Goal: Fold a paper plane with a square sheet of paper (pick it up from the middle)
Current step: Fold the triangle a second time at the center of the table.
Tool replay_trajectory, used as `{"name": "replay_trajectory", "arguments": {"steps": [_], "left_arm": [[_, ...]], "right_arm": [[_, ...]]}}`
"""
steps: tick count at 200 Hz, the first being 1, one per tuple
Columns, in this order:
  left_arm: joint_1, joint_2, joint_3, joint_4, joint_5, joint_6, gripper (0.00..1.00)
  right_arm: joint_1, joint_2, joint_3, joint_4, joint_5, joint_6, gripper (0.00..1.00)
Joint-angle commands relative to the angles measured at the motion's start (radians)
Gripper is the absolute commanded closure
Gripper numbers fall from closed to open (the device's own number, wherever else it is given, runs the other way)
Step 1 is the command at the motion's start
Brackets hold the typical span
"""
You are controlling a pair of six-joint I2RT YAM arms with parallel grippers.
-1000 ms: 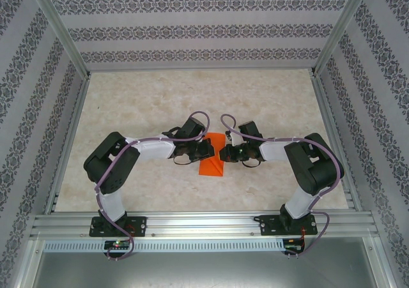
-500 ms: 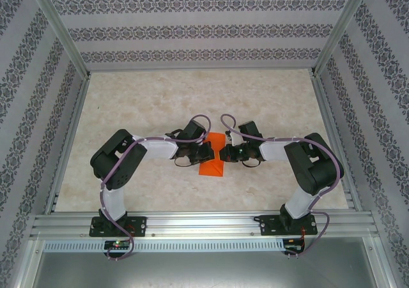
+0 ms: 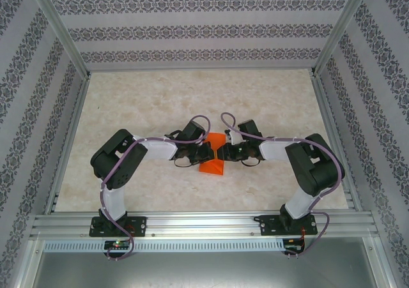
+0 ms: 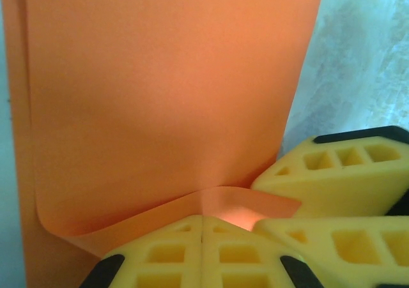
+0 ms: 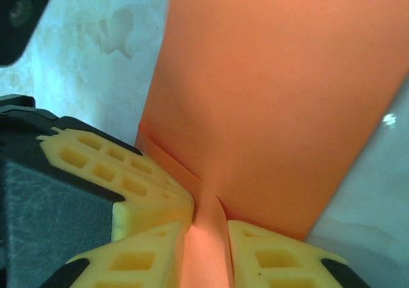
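Orange and partly folded, the square sheet of paper (image 3: 213,167) lies on the table (image 3: 160,96) midway between its side edges, closer to the near edge than the far one. The left gripper (image 4: 202,219) has its fingers pressed together at a curled flap; whether they nip it I cannot tell. The right gripper (image 5: 208,227) stands slightly parted, a raised crease between its fingers.
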Motion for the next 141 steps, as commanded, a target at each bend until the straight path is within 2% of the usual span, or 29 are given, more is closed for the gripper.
{"name": "replay_trajectory", "arguments": {"steps": [1,17,36,56,86,141], "left_arm": [[0.006,0.015,-0.027,-0.02,-0.024,0.007,1.0],[0.006,0.009,-0.027,-0.022,-0.027,0.008,1.0],[0.007,0.004,-0.025,-0.024,-0.029,0.01,1.0],[0.007,-0.005,-0.023,-0.032,-0.037,0.013,1.0],[0.007,-0.008,-0.018,-0.04,-0.034,0.019,1.0],[0.007,-0.009,-0.021,-0.034,-0.037,0.018,1.0]], "right_arm": [[-0.01,-0.109,0.023,-0.078,0.09,0.014,0.71],[-0.013,-0.177,0.003,-0.109,0.147,0.045,0.68],[-0.005,-0.244,-0.043,-0.085,0.129,0.108,0.67],[0.047,-0.284,-0.064,-0.079,0.071,0.145,0.75],[0.148,-0.267,-0.079,-0.046,0.057,0.217,0.87],[0.182,-0.17,-0.083,-0.01,0.072,0.271,0.92]]}}
